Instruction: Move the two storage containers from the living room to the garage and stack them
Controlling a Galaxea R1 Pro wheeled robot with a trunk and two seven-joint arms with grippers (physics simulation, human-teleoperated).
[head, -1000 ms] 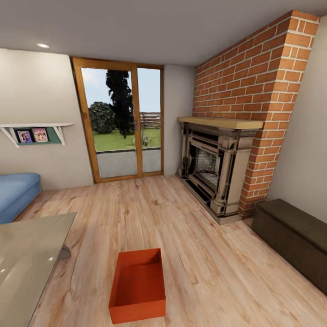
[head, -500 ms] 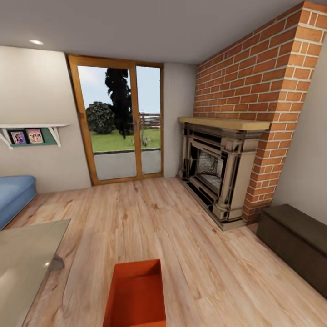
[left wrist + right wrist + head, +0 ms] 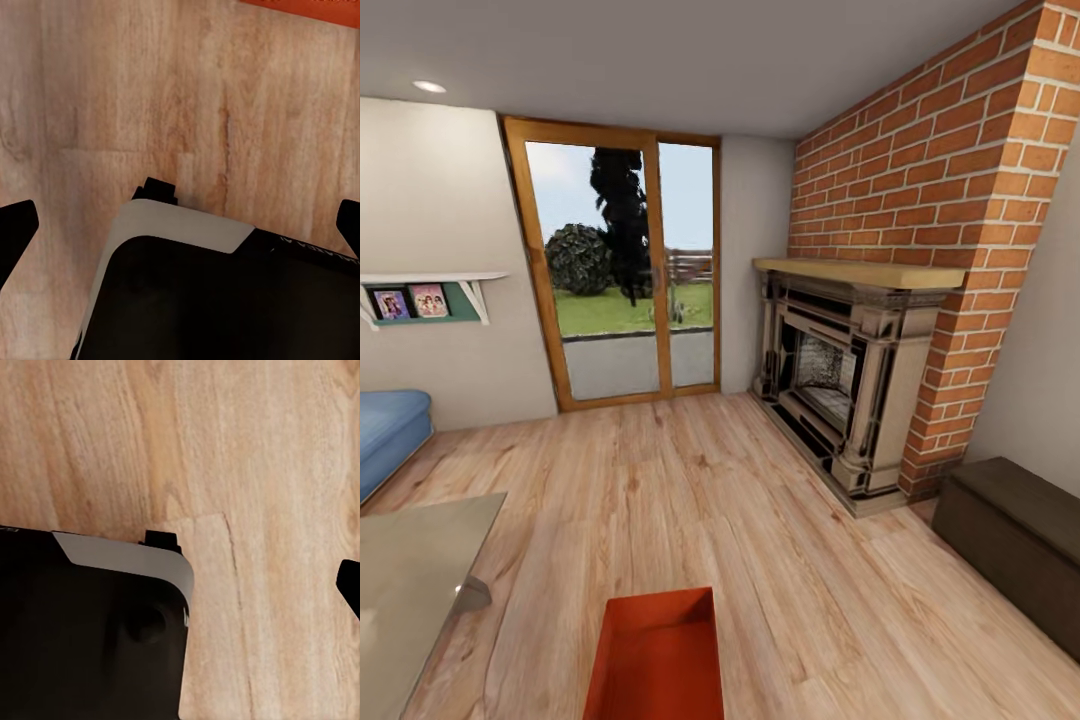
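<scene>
One orange-red container (image 3: pixel 653 655) is sitting on the wood floor (image 3: pixel 760 520) of the living room, low in the head view (partly cut off), between the glass table (image 3: pixel 410 580) and the dark cabinet (image 3: pixel 1015 540). Left gripper (image 3: pixel 180 225) fingers are standing wide apart; for the right gripper (image 3: pixel 349 577), I cannot tell.

Orange-red bin (image 3: pixel 653 655), red-brick fireplace (image 3: pixel 930 200), blue sofa (image 3: pixel 388 428).

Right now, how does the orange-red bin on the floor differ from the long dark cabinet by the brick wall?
The orange-red open-top bin is bright, shallow and hollow, while the long dark low cabinet is dull brown and closed on top. The bin lies out in the open on the wood-plank floor; the cabinet stands against the wall next to the red brick fireplace. Both are rectangular and rest on that floor.
</scene>
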